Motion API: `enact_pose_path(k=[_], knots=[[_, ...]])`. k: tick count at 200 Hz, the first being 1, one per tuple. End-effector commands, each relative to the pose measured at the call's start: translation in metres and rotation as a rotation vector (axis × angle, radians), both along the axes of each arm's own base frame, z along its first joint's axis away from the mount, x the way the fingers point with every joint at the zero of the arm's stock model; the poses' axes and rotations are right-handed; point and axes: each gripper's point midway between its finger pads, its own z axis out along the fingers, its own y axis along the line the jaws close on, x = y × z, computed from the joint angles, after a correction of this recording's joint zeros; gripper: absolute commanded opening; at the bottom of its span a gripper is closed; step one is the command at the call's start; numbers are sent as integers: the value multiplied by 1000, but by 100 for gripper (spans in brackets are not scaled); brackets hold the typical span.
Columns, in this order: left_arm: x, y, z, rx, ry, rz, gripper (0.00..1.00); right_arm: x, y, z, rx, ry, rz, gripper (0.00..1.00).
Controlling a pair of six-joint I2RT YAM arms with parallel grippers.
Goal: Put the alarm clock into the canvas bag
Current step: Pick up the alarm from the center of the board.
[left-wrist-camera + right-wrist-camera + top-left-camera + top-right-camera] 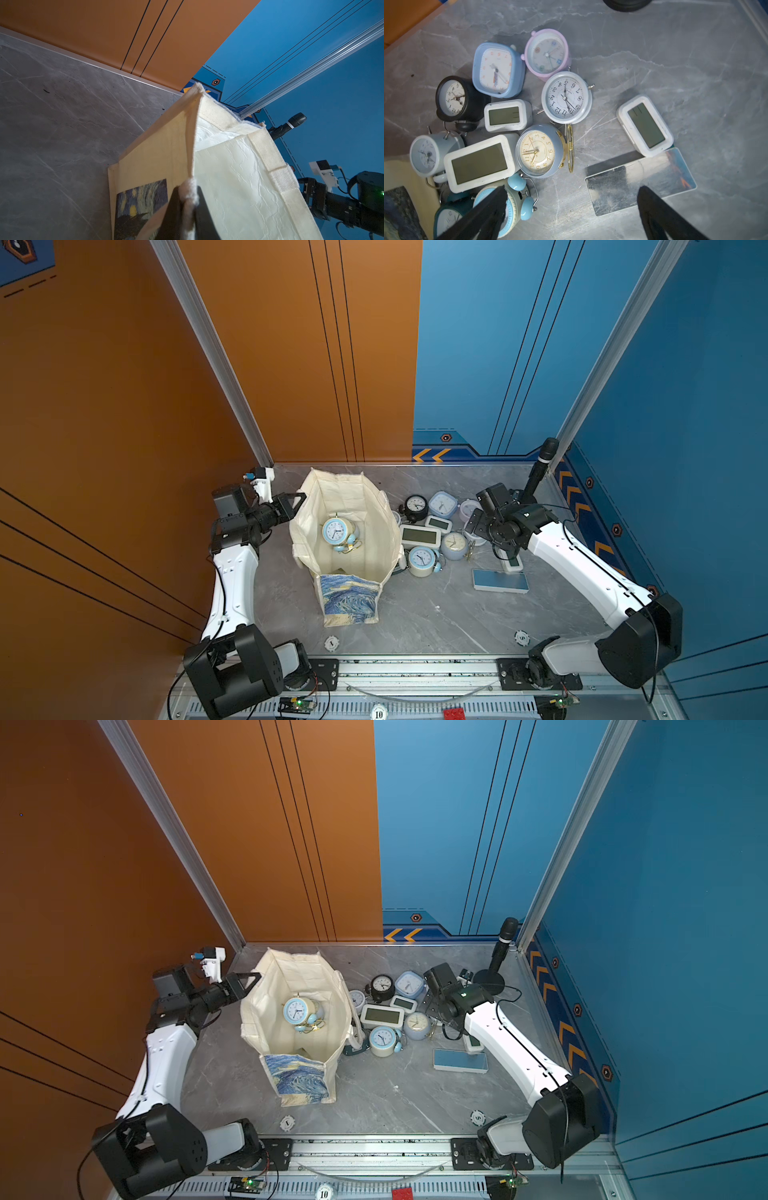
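Observation:
The cream canvas bag (351, 601) (299, 1077) stands open at the table's left, its starry-night print facing front. A blue-faced twin-bell alarm clock (337, 531) (298, 1011) lies inside on the bottom. My left gripper (297, 499) (188, 199) is shut on the bag's far-left rim corner, pinching the cloth edge. Over the clock pile to the right of the bag, my right gripper (473, 526) (573, 190) hangs open with nothing between its fingers. One finger (488, 209) overlaps a second twin-bell clock (519, 199) on the table.
Several clocks (419, 535) crowd the table to the right of the bag: round, square and white digital ones (645, 126). A flat mirror-faced clock (500, 580) lies nearer the front. A microphone stand (540, 466) is at the back right corner. Walls enclose three sides.

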Motion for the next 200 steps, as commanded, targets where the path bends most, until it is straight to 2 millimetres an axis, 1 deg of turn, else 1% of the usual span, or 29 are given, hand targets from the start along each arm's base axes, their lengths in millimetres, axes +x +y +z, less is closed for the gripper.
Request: enact_pose_path(k=[1, 35, 61, 79, 110, 130, 171, 188, 200], knots=[[-2, -2, 1, 6, -16, -7, 0, -18, -17, -29, 78, 108, -279, 100], [-2, -2, 2, 6, -17, -8, 0, -30, -11, -70, 191, 268, -446, 100], [-3, -2, 1, 6, -17, -7, 0, -36, -6, -95, 222, 369, -509, 100], [-3, -2, 2, 7, -19, -5, 0, -46, -4, -114, 243, 446, -545, 100], [-3, -1, 4, 8, -22, -3, 0, -60, -5, -142, 302, 497, -632, 98], [-3, -1, 4, 6, -22, -3, 0, -65, -10, -148, 323, 488, -673, 97], [-4, -2, 5, 4, -25, -7, 0, -68, -26, -144, 327, 451, -717, 95], [-4, -1, 5, 5, -25, -4, 0, -70, -34, -141, 332, 425, -737, 90], [-4, -1, 5, 5, -25, -5, 0, -73, -39, -141, 333, 417, -749, 89]])
